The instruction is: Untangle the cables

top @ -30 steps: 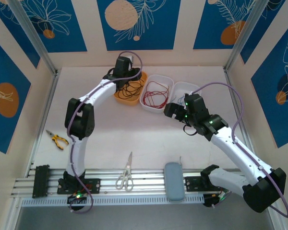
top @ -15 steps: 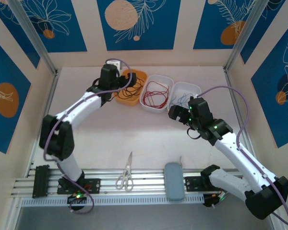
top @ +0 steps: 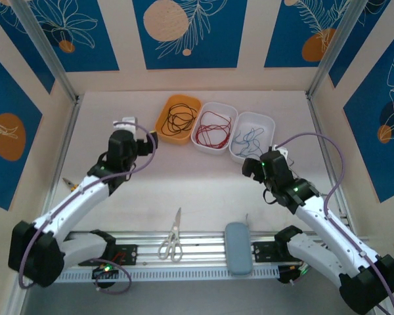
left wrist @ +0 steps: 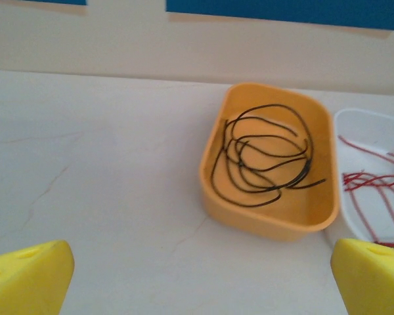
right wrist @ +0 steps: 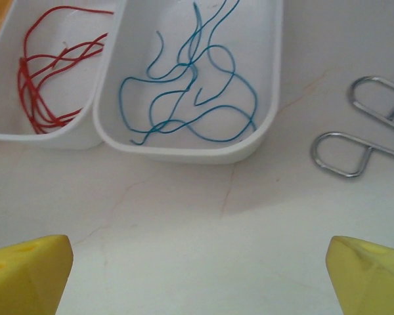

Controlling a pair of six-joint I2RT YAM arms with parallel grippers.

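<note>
My left gripper (left wrist: 197, 282) hovers over the pale table (left wrist: 85, 164), yellow fingers (left wrist: 26, 275) spread wide, holding nothing. Ahead of it, an orange tray (left wrist: 269, 226) holds the black cables (top: 180, 118) in a loose coil. Just right of that, the middle white tray (right wrist: 46, 139) holds the red cables (top: 213, 128). Beside it, the right-hand white tray (right wrist: 184, 152) holds the blue cables (right wrist: 190, 65). My right gripper (right wrist: 197, 275) faces this tray, jaws wide and empty. Metal finger loops (right wrist: 314, 152) lie further right.
</note>
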